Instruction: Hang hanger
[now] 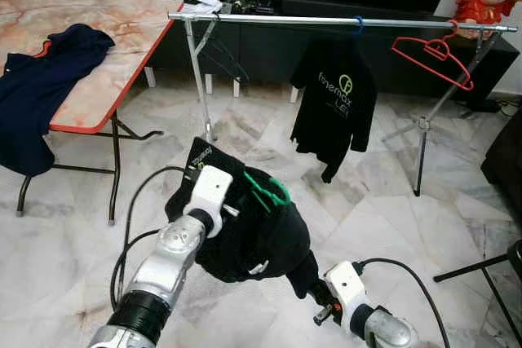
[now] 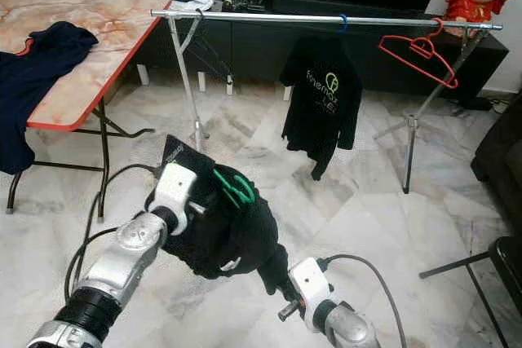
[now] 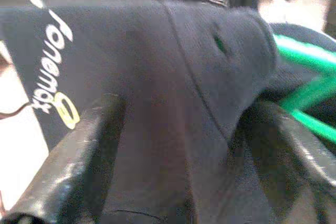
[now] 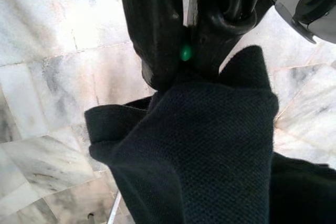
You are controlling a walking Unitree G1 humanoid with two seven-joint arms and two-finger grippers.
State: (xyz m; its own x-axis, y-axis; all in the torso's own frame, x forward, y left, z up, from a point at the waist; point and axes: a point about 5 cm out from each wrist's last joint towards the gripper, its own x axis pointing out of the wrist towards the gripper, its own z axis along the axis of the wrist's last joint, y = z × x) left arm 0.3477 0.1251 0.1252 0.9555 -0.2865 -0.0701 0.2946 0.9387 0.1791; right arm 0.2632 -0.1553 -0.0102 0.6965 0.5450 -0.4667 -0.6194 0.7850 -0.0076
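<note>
The green hanger [image 1: 267, 191], inside a bunched black polo shirt [image 1: 253, 230], sits near, low centre, well short of the far rail [image 1: 342, 20]; left end effector [image 3: 173, 145] straddles the collar; right end effector [image 4: 181, 56] pinches a fold; the cloth looks limp and light, the hanger stiff, so grip near the hook.

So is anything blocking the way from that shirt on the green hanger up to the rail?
Nothing visible does. Both tools, the left tool and the right tool, hold the black shirt on its green hanger over bare floor. The rail has free stretches beside the hung shirt and the red hanger.
</note>
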